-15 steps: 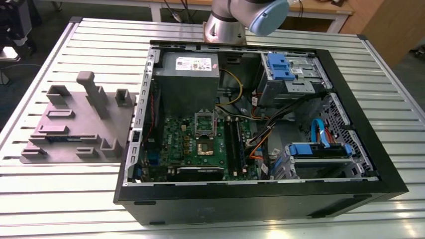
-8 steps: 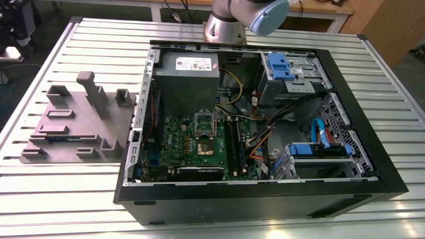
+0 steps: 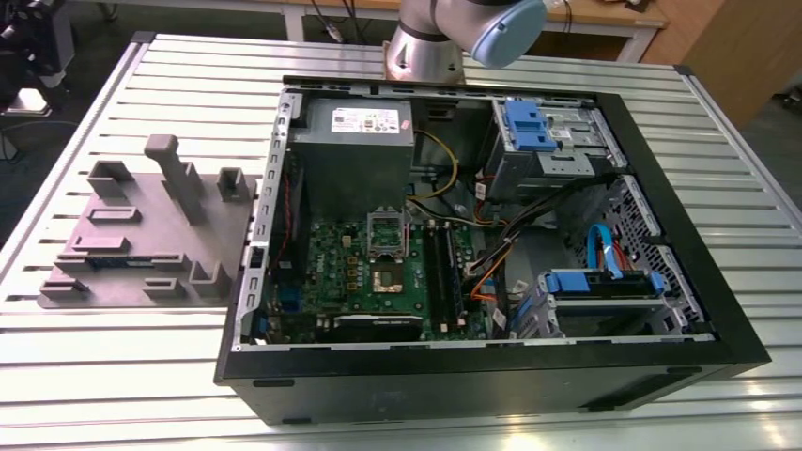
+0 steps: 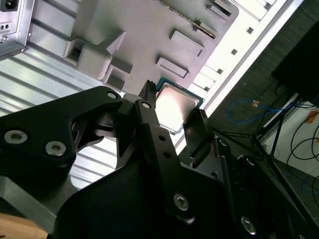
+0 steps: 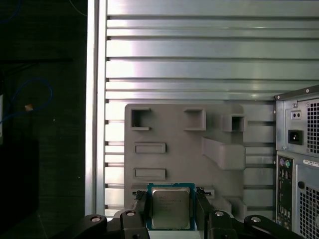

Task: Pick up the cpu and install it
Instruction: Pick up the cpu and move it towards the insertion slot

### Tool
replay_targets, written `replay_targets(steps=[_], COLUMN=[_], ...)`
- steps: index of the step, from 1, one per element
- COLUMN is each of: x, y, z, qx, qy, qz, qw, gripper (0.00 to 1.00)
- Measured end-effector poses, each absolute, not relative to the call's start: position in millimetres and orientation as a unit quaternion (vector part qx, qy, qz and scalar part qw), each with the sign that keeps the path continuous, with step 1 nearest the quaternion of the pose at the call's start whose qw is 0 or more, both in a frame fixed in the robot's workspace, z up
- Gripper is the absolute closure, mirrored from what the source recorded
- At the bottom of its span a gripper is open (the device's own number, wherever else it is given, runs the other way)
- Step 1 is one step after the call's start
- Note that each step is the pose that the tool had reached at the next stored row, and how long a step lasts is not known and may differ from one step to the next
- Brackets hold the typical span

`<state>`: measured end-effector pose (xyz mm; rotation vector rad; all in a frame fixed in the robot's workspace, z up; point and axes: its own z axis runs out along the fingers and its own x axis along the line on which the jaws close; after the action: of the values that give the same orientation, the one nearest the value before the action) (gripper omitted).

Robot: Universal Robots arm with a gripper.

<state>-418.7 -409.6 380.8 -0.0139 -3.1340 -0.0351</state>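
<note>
High exterior; both wrist views near cpu [image 5: 172,206]

Partly hidden behind a black finger [image 4: 152,124] in the second wrist view: chip [image 4: 177,104]. Cut off at the edge in the first wrist view: computer case [image 5: 299,164]. Cropped in the exterior view: arm [image 3: 433,42].

The work surface is a slatted aluminium table [image 3: 113,376] spanning most of the exterior view. Dark floor [image 3: 28,183] runs along the left edge of that frame, and wooden furniture [image 3: 733,52] occupies its upper right corner. In the first wrist view, a blue cable [image 5: 29,107] lies looped on the floor.
</note>
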Motion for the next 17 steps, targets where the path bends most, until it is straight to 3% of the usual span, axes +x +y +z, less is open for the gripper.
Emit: replay_targets(steps=[17], x=[-414.1], y=[-409.6], z=[380.8], qx=[-0.004], qy=[-1.000], qz=[-0.011], qw=[0.004], gripper=[0.53])
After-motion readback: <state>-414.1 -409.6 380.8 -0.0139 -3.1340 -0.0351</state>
